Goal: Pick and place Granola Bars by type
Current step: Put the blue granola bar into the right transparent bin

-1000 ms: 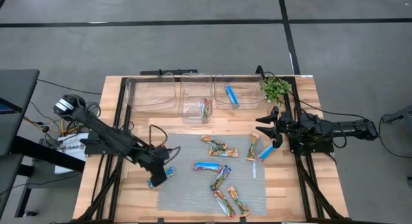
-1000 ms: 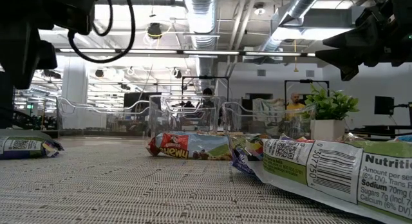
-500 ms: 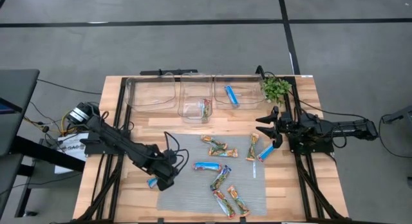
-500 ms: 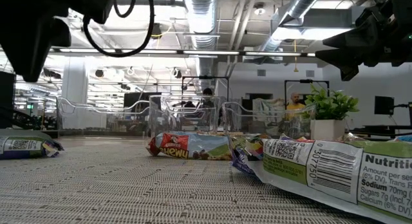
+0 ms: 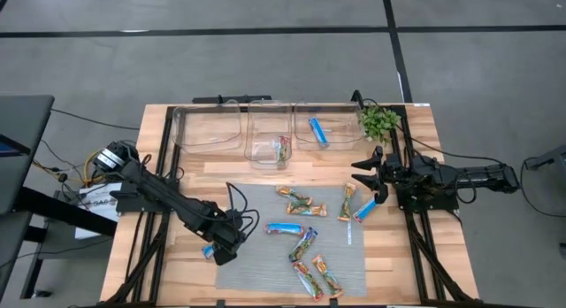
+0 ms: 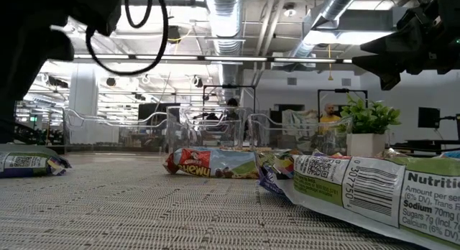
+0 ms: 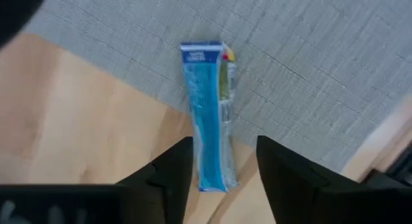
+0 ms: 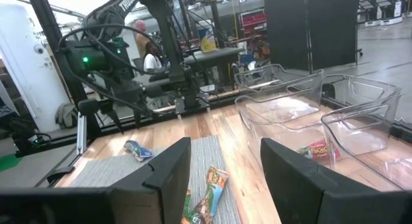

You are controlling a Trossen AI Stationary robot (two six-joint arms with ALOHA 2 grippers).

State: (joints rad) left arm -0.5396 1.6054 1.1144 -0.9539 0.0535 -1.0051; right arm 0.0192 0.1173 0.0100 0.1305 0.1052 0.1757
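L gripper [image 5: 226, 248] over bright blue shiny-wrapped granola bar [image 7: 207, 114] lying half on grey woven mat [image 5: 265, 202], half on wooden bench [image 5: 159, 255]; fingers apart, straddling bar's near end. You: drop straight, centre, then pinch across width. Wrist cam shows bar; overhead hides most of it. R gripper [image 5: 367, 171] parked near plant, fingers apart, empty.

The counter [image 5: 177, 273] is pale, light-brown wood with visible plank lines, and a grey woven mat [image 5: 265, 202] with a fine ribbed weave covers its middle. A bright blue bar [image 7: 209, 114] with a thin yellow-and-red strip down one side lies across the mat's edge. The other bars [image 5: 301, 202] on the mat mix green, orange and tan — two more blue bars show among them. The bins [image 5: 265, 131] are clear; the plant [image 5: 378, 120] is green; both arms are black.
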